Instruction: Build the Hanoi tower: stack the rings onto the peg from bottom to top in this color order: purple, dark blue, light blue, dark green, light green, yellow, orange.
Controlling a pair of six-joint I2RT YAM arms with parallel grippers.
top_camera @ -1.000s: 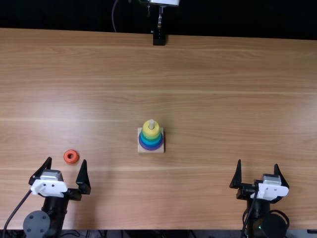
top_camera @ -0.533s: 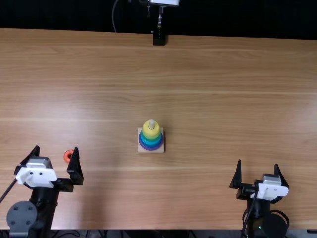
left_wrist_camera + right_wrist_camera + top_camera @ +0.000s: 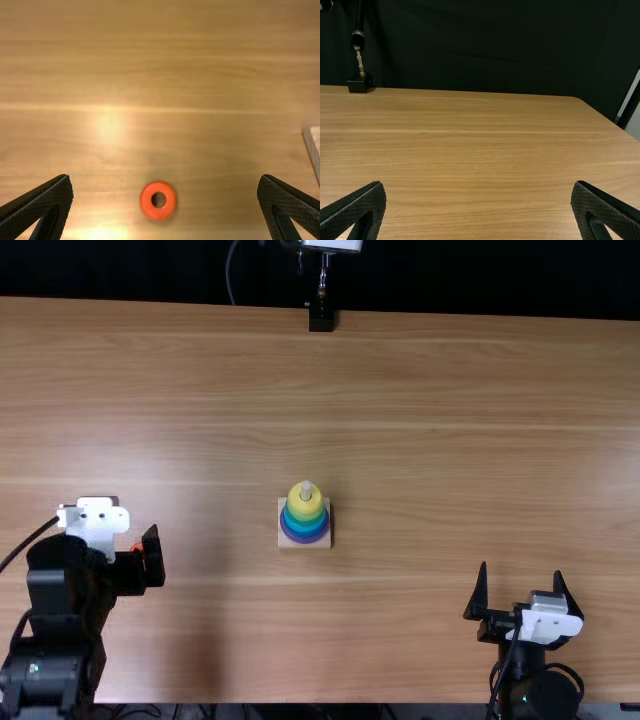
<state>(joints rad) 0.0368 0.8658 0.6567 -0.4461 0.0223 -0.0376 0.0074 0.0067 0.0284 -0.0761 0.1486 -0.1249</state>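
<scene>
Note left claw (image 3: 165, 176) released, fingers (image 3: 50, 200) wide apart, grasping nothing. Find round orange ring (image 3: 170, 202) flat on light brown wooden tabletop (image 3: 200, 140), below and between fingers, touching neither; no long axis to match. Rate right claw (image 3: 478, 182), also released, as farther. Record square pale wooden base (image 3: 284, 544) well apart, toward right claw, its peg (image 3: 306, 487) stacked from purple ring (image 3: 305, 538) up to yellow ring (image 3: 305, 506).

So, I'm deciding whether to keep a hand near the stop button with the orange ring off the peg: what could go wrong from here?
The left pincer is open wide over the flat-lying orange ring; closing too high might miss or tip it. Little of the peg shows above the yellow ring, so a slightly off-centre drop could leave the orange ring perched crookedly or let it fall off.
</scene>
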